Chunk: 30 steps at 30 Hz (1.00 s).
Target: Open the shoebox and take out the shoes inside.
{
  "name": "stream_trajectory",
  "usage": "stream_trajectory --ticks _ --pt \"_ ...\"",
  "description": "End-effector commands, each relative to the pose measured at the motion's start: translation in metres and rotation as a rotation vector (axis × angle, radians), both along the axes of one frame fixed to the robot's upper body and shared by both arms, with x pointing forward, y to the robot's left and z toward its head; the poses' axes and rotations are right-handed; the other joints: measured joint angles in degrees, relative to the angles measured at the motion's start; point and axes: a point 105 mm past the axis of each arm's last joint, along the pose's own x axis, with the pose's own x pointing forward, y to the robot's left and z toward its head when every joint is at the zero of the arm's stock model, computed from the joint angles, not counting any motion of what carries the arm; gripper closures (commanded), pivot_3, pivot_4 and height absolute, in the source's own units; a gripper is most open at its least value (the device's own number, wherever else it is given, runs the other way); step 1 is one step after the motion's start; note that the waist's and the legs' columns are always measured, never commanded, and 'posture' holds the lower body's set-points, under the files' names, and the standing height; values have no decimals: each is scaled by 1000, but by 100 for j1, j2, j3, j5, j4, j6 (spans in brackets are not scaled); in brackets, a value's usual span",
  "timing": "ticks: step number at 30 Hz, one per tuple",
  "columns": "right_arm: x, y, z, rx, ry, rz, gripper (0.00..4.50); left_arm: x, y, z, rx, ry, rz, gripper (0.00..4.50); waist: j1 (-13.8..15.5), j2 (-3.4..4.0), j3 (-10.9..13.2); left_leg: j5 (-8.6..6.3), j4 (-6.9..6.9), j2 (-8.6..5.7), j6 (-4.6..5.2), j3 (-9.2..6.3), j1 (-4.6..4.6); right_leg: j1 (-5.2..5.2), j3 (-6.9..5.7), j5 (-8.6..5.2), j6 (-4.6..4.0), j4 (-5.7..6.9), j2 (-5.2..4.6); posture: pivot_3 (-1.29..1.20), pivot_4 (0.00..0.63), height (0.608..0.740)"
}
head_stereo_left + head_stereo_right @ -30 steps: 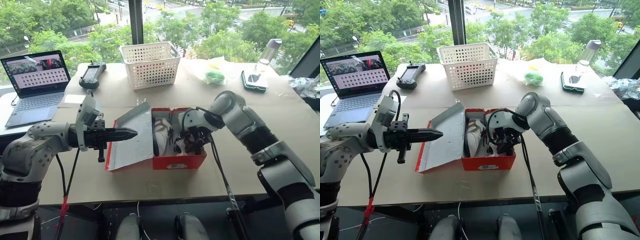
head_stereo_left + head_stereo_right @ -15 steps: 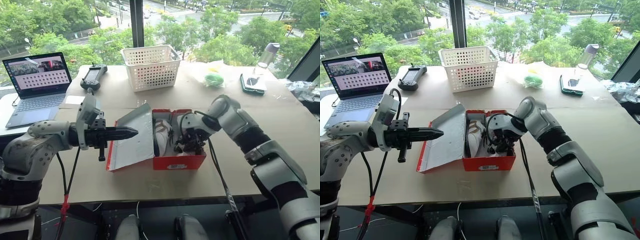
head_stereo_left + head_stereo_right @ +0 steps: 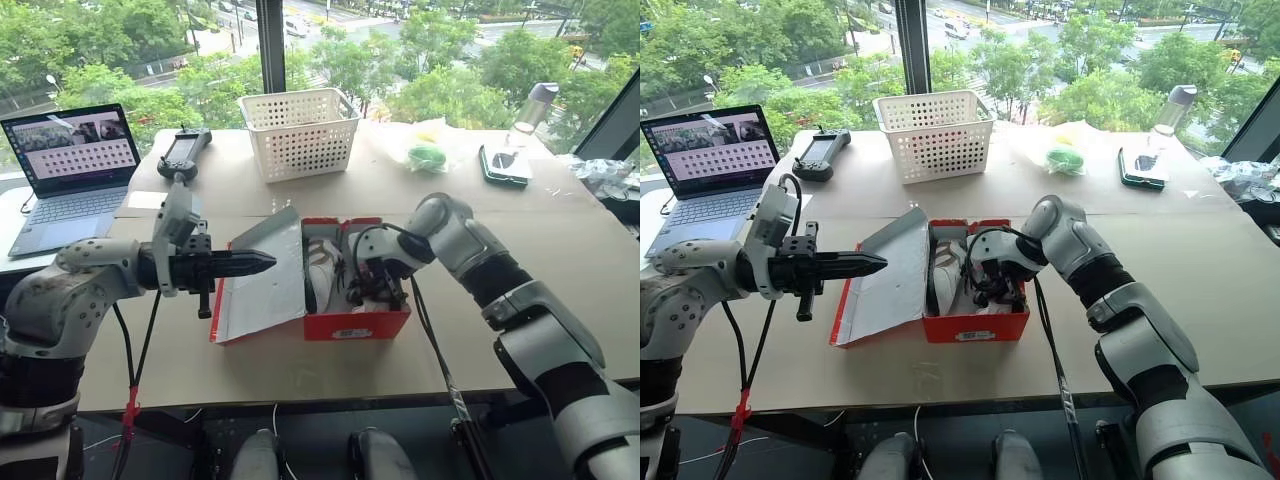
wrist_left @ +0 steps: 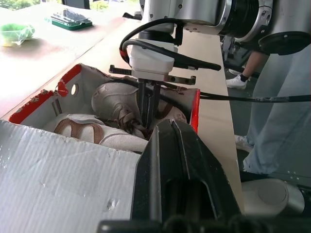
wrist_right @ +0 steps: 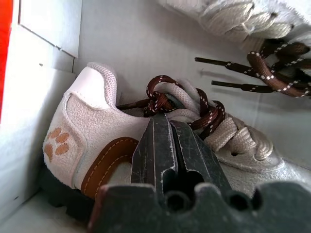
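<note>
The red shoebox (image 3: 355,325) stands open in the middle of the table. Its lid (image 3: 265,275) leans out to the left, grey-white inside up. My left gripper (image 3: 268,263) is shut and points right, its tip in the air above the lid. Two white-and-grey shoes (image 4: 116,102) with brown laces lie in the box. My right gripper (image 3: 375,292) reaches down into the box. It is shut on the near shoe (image 5: 73,131), its fingertips (image 5: 163,121) pinched at the shoe's opening just under the laces.
A white perforated basket (image 3: 300,130) stands behind the box. An open laptop (image 3: 75,165) and a black controller (image 3: 185,150) sit at the back left. A bag with something green (image 3: 428,150), a dark case (image 3: 505,163) and a bottle (image 3: 535,105) are at the back right. A person's legs (image 4: 277,121) stand beside the table.
My right gripper's fingers have closed inside the box at the near shoe. The left gripper and the lid have stayed where they were.
</note>
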Motion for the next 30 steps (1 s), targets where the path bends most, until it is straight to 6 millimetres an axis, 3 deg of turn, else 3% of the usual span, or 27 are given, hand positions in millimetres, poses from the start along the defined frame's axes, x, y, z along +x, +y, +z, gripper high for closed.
stream_trajectory --ticks 1,5,10,16,19,26,30 --pt "-6 12 32 68 -62 31 4458 0 -3 9 -5 -37 -10 4500 0 4 3 1 -1 0 1 0 -9 -12 1 0 -1 3 0 0 150 733" --pt "-18 19 60 141 -111 36 4458 0 -4 9 -7 -33 -13 4500 4 13 10 32 -2 -1 40 2 -79 -82 3 10 6 17 8 0 150 733" --pt "-19 16 78 186 -168 -15 4458 1 -5 8 -8 -31 -13 4500 6 13 11 25 -7 -1 30 1 -85 -82 0 14 11 8 10 0 150 733" --pt "-17 1 62 94 -220 -84 4458 2 -6 8 -10 -32 -17 4500 6 12 13 24 -8 -2 29 1 -86 -82 -1 -9 10 6 9 0 150 733" --pt "-27 5 54 78 -195 -85 3741 3 -7 6 -13 -29 -20 4500 6 12 13 25 -8 -1 29 1 -85 -82 -1 -11 7 7 10 0 150 733" --pt "-35 34 38 110 -154 -135 1321 5 -10 4 -24 -29 -26 4500 -19 13 13 25 -8 3 30 -2 -84 -85 -1 -3 16 17 16 0 150 733" --pt "-31 36 35 98 -202 -168 1321 4 -11 4 -29 -28 -30 4500 8 13 13 25 -7 -2 30 -2 -85 -84 -2 -5 14 15 11 0 150 733"
